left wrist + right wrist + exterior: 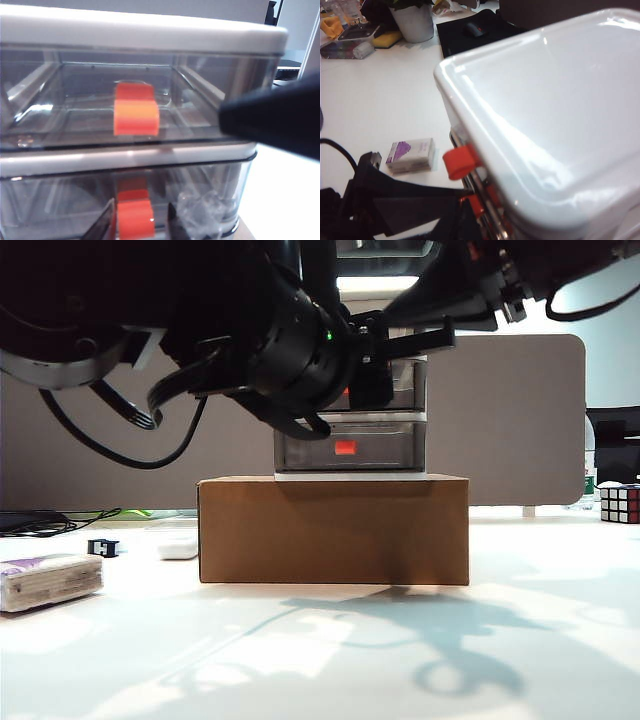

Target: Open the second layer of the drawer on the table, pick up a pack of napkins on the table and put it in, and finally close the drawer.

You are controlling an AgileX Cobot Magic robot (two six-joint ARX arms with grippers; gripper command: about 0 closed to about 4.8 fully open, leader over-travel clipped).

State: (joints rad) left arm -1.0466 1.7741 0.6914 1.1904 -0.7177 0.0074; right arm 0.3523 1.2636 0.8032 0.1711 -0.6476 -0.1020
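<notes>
Far left on the table [560,640] you see the pack of napkins [48,581], well away from both claws. Your left gripper [134,222] is part open around the second layer's [70,207] handle [135,220]. Your right gripper is above the drawer [560,115]; its jaws are shut.

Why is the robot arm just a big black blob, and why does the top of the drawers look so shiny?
Exterior view: the left arm sits close to the camera with the bright room behind it, so it goes dark along with the left gripper; its shadow falls on the table. Right wrist view: light glares off the drawer top, which is blurred. Left wrist view: the second layer handle is blurred.
</notes>
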